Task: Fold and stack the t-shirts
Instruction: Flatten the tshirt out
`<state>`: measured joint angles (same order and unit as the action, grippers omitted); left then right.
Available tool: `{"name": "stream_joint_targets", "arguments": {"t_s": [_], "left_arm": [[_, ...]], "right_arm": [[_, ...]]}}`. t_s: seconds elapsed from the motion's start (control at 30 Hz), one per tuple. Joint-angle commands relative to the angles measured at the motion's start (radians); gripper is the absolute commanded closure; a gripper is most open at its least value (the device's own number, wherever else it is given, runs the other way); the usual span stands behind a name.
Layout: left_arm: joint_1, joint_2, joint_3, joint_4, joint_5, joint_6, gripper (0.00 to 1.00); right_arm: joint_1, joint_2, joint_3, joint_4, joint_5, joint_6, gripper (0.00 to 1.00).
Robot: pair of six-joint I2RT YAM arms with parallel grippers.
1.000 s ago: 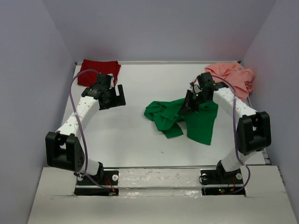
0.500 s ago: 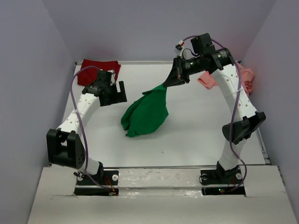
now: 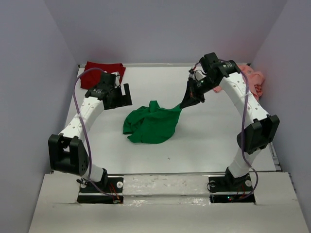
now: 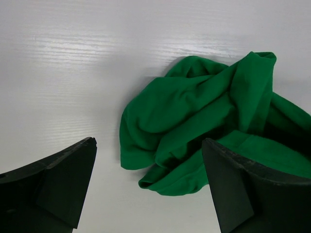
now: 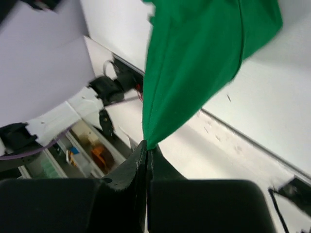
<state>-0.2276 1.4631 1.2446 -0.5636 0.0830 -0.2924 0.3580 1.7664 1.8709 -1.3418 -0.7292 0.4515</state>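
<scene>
Green t-shirt (image 3: 148, 127) lies crumpled mid-table (image 3: 209, 141), one corner pinched tight and lifted by the right gripper (image 3: 187, 102), while the left gripper (image 3: 121, 98) hovers beside it, jaws wide and empty; spreading it flat probably calls for grasping a second corner.

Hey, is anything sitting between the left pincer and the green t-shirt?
Nothing visible. Only table shows between the open left pincer and the green t-shirt, which the right pincer grips at one end.

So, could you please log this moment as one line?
right gripper: shut on green t-shirt corner | left gripper: open, empty | stage: unfolded, bunched
</scene>
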Motion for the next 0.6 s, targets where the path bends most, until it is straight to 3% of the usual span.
{"name": "stream_joint_targets", "arguments": {"t_s": [0.0,0.07,0.17,0.23,0.27,0.33,0.37,0.4,0.47,0.53,0.57], "left_arm": [[0.001,-0.011,0.038,0.03,0.024,0.007,0.01],[0.001,-0.001,0.053,0.03,0.018,0.012,0.01],[0.001,0.019,0.081,0.028,0.003,0.013,0.01],[0.001,0.034,0.099,0.028,-0.003,0.007,0.01],[0.001,0.04,0.104,0.03,-0.002,0.004,0.01],[0.001,0.051,0.118,0.042,0.009,-0.007,0.01],[0.001,0.057,0.119,0.05,0.018,-0.019,0.01],[0.001,0.057,0.122,0.05,0.018,-0.025,0.01],[0.001,0.056,0.122,0.064,0.017,-0.036,0.01],[0.001,0.049,0.121,0.076,0.011,-0.047,0.01],[0.002,0.049,0.124,0.077,0.011,-0.045,0.01]], "right_arm": [[-0.008,0.027,0.268,0.026,-0.116,0.022,1.0],[-0.008,0.109,0.462,-0.009,-0.159,0.038,1.0],[-0.008,0.159,0.626,0.034,-0.289,0.114,1.0],[-0.008,0.137,0.601,0.227,-0.428,0.242,1.0],[-0.008,0.111,0.562,0.228,-0.473,0.243,1.0],[-0.008,-0.006,0.359,0.59,-0.609,0.457,1.0],[-0.008,-0.089,0.198,0.92,-0.663,0.671,1.0],[-0.008,-0.09,0.197,1.113,-0.664,0.799,1.0],[-0.008,-0.18,-0.011,1.511,-0.69,1.082,1.0],[-0.008,-0.182,-0.095,2.306,-0.664,1.712,1.0],[-0.008,-0.171,-0.085,2.421,-0.645,1.815,1.0]]}}
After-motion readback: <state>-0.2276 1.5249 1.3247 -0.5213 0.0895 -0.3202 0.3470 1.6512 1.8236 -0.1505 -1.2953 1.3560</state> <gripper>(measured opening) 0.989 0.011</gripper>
